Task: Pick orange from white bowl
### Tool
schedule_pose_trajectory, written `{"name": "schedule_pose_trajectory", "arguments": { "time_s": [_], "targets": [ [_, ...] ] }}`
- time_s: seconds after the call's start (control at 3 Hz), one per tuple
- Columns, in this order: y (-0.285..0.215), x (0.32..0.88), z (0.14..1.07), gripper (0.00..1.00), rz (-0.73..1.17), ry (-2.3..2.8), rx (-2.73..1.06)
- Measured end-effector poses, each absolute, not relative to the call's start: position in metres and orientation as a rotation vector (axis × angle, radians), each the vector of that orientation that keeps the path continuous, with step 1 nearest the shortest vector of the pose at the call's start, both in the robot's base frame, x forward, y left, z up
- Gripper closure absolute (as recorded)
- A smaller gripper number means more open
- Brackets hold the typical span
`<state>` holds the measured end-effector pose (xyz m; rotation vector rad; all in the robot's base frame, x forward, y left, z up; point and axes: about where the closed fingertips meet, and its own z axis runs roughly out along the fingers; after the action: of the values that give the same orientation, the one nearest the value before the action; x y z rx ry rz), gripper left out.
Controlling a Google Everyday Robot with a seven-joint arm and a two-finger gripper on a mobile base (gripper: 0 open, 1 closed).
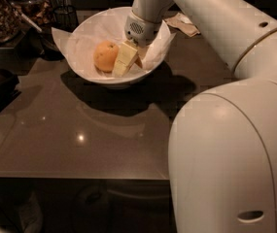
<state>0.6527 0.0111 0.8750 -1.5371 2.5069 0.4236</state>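
- The white bowl (105, 79) sits on the far side of the desk (79, 135), a little left of the middle. I judge this puts it within reach of the arm (216, 23), which comes in from the right.
- Crinkled white paper (77, 39) lines the bowl, with its corners sticking out over the rim on the left and right. It probably cushions the fruit and stops it rolling.
- The orange (105, 56) lies inside the bowl, left of centre, resting on the paper.
- The tool (128, 65) points down into the bowl just to the right of the orange, at its side and apparently touching it. It comes in steeply from above, which looks meant to clear the flaring sides.
- I cannot tell whether the tool is open or closed, or whether it has hold of the fruit. The tool hides its own far side.
- The fruit rests low in the bowl, so I judge the pick is not finished.
- A crumpled brown scrap (184, 24) lies on the desk, far right of the bowl. Dark containers (2, 13) stand at the far left. Both are well clear of the tool.
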Motion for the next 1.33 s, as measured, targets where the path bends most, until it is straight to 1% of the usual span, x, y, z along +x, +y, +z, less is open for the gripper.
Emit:
{"name": "schedule_pose_trajectory", "arguments": {
  "time_s": [0.33, 1.0, 1.33],
  "targets": [
    [0.0120, 0.6484, 0.8755, 0.36, 0.380, 2.445, -1.587],
    [0.0083, 0.6411, 0.8841, 0.82, 0.344, 2.346, -1.623],
    [0.0081, 0.6411, 0.8843, 1.00, 0.344, 2.345, -1.623]
  ]
}}
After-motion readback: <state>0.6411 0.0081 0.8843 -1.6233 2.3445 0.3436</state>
